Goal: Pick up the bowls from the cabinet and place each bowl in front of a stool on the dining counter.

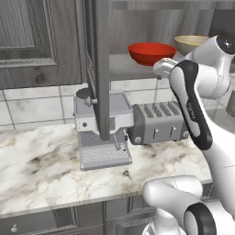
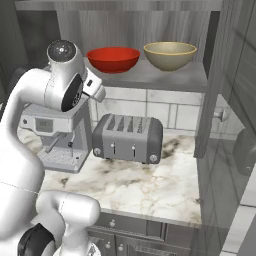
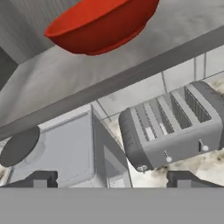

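Observation:
Two bowls stand side by side on the grey shelf [image 2: 150,77] of the open cabinet [image 1: 27,41]. The glossy red bowl [image 1: 151,53] [image 2: 113,59] [image 3: 100,24] is on the left and the tan-olive bowl [image 1: 190,43] [image 2: 170,54] on the right. My gripper [image 3: 113,179] is open, with nothing between its widely spaced fingertips [image 3: 39,178]. It hangs just in front of and slightly below the shelf edge, near the red bowl and not touching it. The stool and the dining counter are out of view.
A grey toaster [image 1: 158,123] [image 2: 128,137] [image 3: 175,127] and a coffee machine [image 1: 101,128] [image 2: 52,135] stand on the marble worktop [image 1: 41,170] under the shelf. The cabinet's open doors [image 1: 98,69] [image 2: 215,75] jut out on both sides of the opening.

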